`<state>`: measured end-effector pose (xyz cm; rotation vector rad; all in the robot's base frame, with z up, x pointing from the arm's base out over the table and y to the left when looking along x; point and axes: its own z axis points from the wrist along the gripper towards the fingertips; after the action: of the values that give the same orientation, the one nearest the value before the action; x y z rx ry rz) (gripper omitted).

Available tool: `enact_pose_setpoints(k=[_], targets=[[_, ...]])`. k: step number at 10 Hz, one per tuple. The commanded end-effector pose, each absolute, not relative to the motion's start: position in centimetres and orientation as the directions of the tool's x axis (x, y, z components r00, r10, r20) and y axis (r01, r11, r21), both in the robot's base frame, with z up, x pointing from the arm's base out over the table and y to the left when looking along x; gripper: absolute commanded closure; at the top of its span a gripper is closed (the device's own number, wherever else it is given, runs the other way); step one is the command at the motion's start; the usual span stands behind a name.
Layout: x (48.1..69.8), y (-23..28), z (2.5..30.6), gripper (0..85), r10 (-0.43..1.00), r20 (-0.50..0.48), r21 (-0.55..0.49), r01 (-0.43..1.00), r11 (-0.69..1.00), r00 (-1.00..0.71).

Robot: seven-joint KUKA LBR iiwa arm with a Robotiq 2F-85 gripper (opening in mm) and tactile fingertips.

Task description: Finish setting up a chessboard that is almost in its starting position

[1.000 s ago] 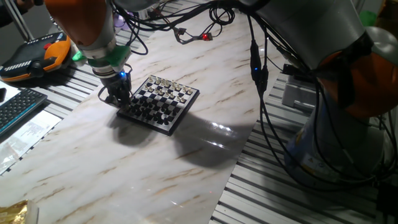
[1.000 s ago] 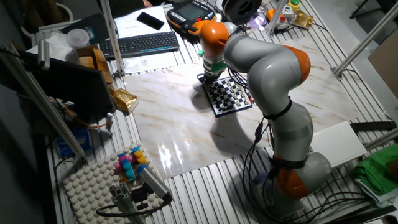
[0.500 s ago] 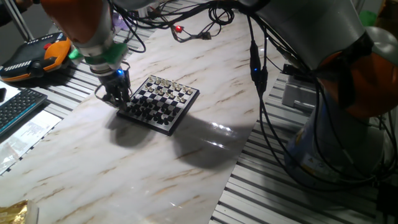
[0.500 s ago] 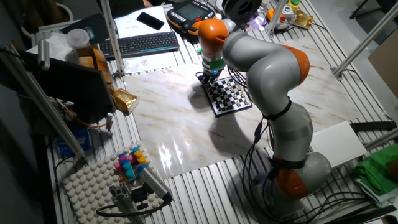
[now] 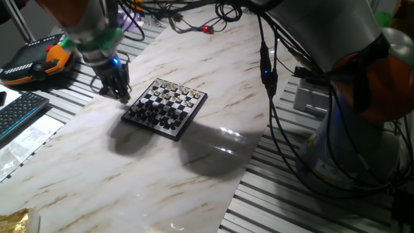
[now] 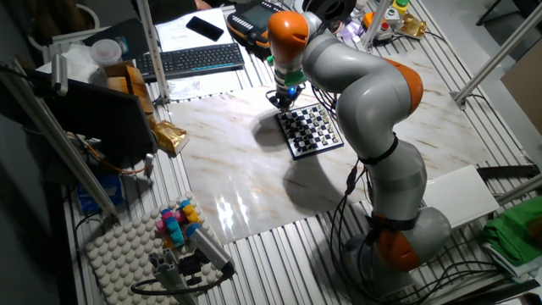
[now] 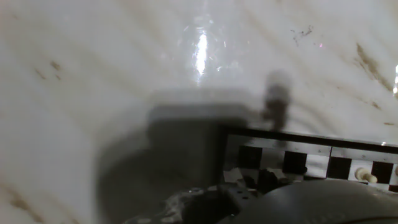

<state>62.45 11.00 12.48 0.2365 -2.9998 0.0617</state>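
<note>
Marble-look tabletop (image 5: 97, 168) is what the chessboard sits on, with slatted metal framing around it. The claw (image 5: 115, 90) hangs just off one corner of the chessboard (image 5: 165, 108), above the marble rather than over the squares. In one fixed view the fingers look bunched close together with a little blue light glowing right above them, but they're dark and blurry, so I honestly cannot tell whether the claw is released, clenched, or pinching a piece.

From the other fixed view you get the whole grey-and-orange arm (image 6: 373, 93) arching over the table, the claw (image 6: 286, 95) pointing down at the board's (image 6: 310, 129) far corner. That view also shows things the first one crops: a full black keyboard (image 6: 190, 59) beyond the claw, and a pale pegboard with colourful blocks (image 6: 175, 224) well away on the opposite side of the table. The first fixed view only catches a sliver of the keyboard (image 5: 19, 111) and an orange-black pendant controller (image 5: 35, 58) beside it.

Hand view is the odd one out: mostly marble and glare, with the board's dark rim (image 7: 298, 138) and a few squares peeking in at the bottom. A small blurry upright shape sits just past the rim; I can't make out what it is.
</note>
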Motion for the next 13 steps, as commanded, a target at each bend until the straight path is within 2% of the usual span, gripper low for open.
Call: enact_pose_setpoints(k=[1, 5, 9, 13], targets=[[62.0, 11.1, 13.1, 84.3, -0.148, 0.145, -0.018, -0.152, 0.988, -0.978], [59.8, 11.5, 15.1, 84.3, -0.159, 0.152, 0.021, -0.158, 0.987, -0.975], [58.0, 12.4, 16.6, 84.3, -0.156, 0.133, 0.016, -0.155, 0.988, -0.979], [57.8, 12.7, 16.7, 84.3, -0.163, 0.109, 0.012, -0.163, 0.987, -0.981]])
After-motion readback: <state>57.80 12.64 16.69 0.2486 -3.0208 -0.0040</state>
